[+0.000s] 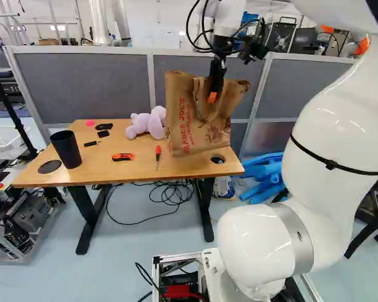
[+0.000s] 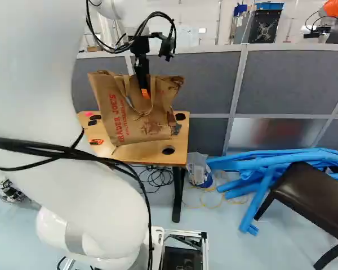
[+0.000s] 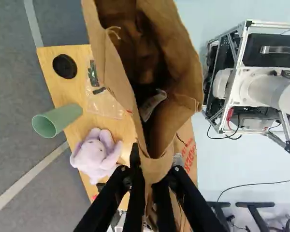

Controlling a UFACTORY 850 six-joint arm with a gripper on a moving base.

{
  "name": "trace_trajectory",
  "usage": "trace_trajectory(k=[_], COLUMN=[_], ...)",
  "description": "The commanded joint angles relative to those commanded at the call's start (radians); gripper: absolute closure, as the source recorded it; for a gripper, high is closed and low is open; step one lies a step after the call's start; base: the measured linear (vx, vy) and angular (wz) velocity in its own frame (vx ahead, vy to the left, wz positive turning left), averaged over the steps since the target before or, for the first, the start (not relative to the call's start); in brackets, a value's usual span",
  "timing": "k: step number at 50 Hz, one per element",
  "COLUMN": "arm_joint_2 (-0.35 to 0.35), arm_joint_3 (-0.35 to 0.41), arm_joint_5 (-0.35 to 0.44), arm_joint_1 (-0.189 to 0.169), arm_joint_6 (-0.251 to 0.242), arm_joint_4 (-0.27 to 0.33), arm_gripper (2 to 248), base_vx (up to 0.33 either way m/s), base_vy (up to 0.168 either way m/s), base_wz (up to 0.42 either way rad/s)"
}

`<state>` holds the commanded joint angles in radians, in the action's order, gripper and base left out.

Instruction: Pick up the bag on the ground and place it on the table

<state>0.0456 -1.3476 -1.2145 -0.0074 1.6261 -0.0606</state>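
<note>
My gripper (image 1: 212, 95) hangs above the right part of the table (image 1: 107, 165) in the left base view, its orange pads at the bag's handles. The brown paper bag (image 1: 184, 119) hangs from it, upright but tilted, over the tabletop; whether its bottom touches the wood I cannot tell. In the right base view the bag (image 2: 117, 115) covers much of the table. The wrist view looks down into the open bag (image 3: 179, 72), which has something pale inside. There the gripper (image 3: 153, 175) is shut on the bag's paper, which runs between both fingers.
On the table are a lilac plush toy (image 1: 149, 123), a dark cup (image 1: 66, 149), an orange cutter (image 1: 123, 156), a screwdriver (image 1: 157, 157) and small black pieces. Grey partitions (image 1: 82, 82) stand behind it. Blue tubes (image 2: 259, 174) and a dark chair (image 2: 315, 194) are to the right.
</note>
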Motion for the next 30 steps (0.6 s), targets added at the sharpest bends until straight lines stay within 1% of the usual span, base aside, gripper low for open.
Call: trace_trajectory(k=[11, 14, 20, 30], arm_joint_2=[0.027, 0.035, 0.051, 0.078], arm_joint_3=[0.008, 0.010, 0.014, 0.018], arm_joint_5=[0.021, 0.022, 0.023, 0.024], arm_joint_1=[0.000, 0.000, 0.000, 0.000], arm_joint_6=[0.116, 0.136, 0.152, 0.157], arm_joint_4=[0.011, 0.012, 0.013, 0.013], arm_gripper=[225, 225, 225, 225], base_vx=[0.000, 0.000, 0.000, 0.000], base_vy=[0.000, 0.000, 0.000, 0.000], base_wz=[0.000, 0.000, 0.000, 0.000])
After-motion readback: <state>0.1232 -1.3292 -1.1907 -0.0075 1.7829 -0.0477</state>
